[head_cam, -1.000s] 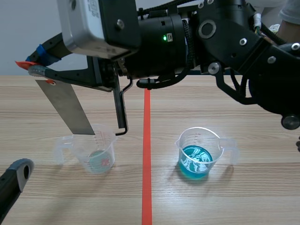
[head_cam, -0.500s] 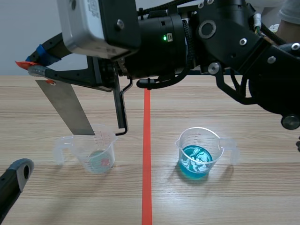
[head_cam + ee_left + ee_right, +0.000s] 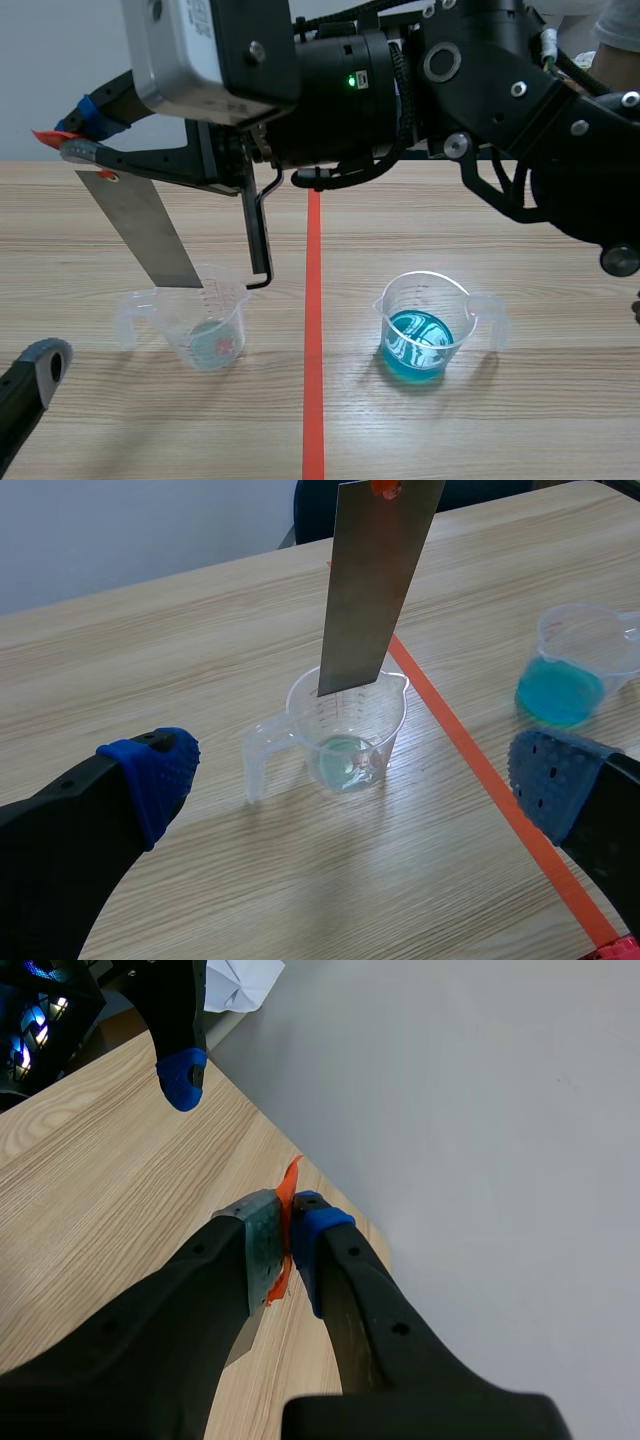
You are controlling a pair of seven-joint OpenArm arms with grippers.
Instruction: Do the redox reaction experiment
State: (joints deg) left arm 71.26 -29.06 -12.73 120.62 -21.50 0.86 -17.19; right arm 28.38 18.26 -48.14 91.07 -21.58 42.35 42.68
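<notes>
My right gripper (image 3: 70,140) reaches across from the right and is shut on an orange tag at the top of a grey metal strip (image 3: 140,230). The strip hangs tilted, its lower end at the mouth of a clear beaker (image 3: 205,325) holding a little pale green liquid. In the right wrist view the orange tag sits pinched in the gripper (image 3: 290,1230). A second beaker (image 3: 425,325) with blue liquid stands right of the red line. My left gripper (image 3: 355,775) is open, low and near the pale beaker (image 3: 345,740), with the strip (image 3: 375,580) above it.
An orange-red tape line (image 3: 313,350) runs down the wooden table between the two beakers. The right arm's bulk (image 3: 450,100) spans the scene's upper part. The blue beaker (image 3: 575,665) stands beyond my left gripper's right finger.
</notes>
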